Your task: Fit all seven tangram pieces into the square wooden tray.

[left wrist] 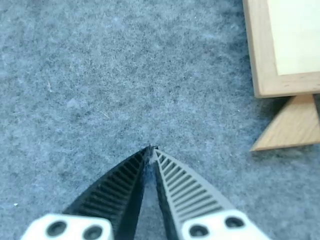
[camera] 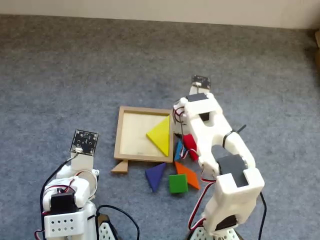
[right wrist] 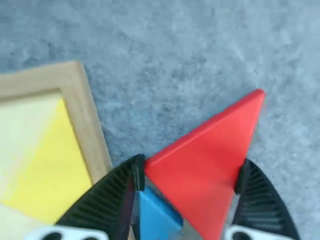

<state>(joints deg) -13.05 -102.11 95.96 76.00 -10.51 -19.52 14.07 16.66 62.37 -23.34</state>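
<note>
Clamped between the jaws of the right gripper (right wrist: pixel 191 169) is the red triangle (right wrist: pixel 210 145), held across two edges, free corner pointing away from the wrist. Whether it is clear of the carpet (right wrist: pixel 200 50) cannot be told. Just beside it, past the blue piece (right wrist: pixel 155 215), lies the tray (right wrist: pixel 87 115), its rim between the red triangle and the seated yellow triangle (right wrist: pixel 45 175). Assessment: the right arm is nearer. The left gripper (left wrist: pixel 151 150), closed on nothing, sits well apart by the tan triangle (left wrist: pixel 295 125). Red triangle: flat, glossy, sharp-cornered.
</note>
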